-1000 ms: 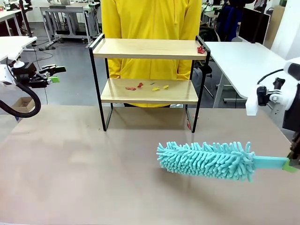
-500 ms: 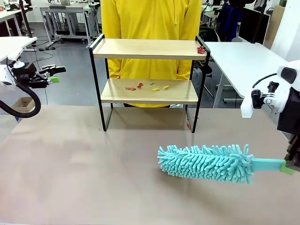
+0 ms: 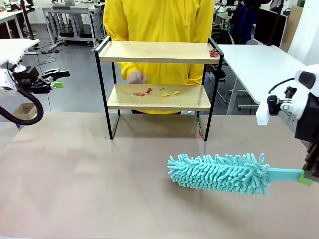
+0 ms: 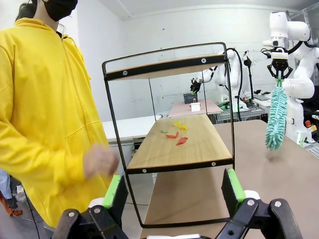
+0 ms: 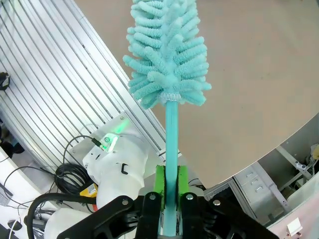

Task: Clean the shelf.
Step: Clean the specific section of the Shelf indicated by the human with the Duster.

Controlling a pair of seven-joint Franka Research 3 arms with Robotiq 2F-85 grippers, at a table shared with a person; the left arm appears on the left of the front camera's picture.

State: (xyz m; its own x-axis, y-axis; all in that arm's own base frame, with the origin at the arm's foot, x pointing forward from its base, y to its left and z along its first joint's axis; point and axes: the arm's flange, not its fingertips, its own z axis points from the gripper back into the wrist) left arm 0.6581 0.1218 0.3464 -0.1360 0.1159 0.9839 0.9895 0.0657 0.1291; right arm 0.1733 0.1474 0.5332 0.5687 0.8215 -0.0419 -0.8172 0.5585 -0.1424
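The shelf (image 3: 156, 52) stands at the table's far side, two light wood boards in a black frame. Red, yellow and green scraps (image 3: 156, 92) lie on its lower board (image 4: 184, 147), and one red scrap (image 3: 213, 53) on the top board's right end. My right gripper (image 3: 308, 177) is shut on the handle of a teal fluffy duster (image 3: 217, 172), held slanting down above the table at right; the right wrist view shows the duster (image 5: 167, 55) rising from the pads. My left gripper (image 3: 56, 79) hovers open and empty at far left, its fingers (image 4: 232, 184) facing the shelf's end.
A person in a yellow hoodie (image 3: 159, 22) stands behind the shelf, one hand (image 3: 134, 77) behind the lower board. A white table (image 3: 261, 64) stands at back right. The brown tabletop (image 3: 84, 179) in front of the shelf is bare.
The duster dipped slightly lower and then held still. The person's hand has come into view behind the lower board at left. My left arm has not moved.
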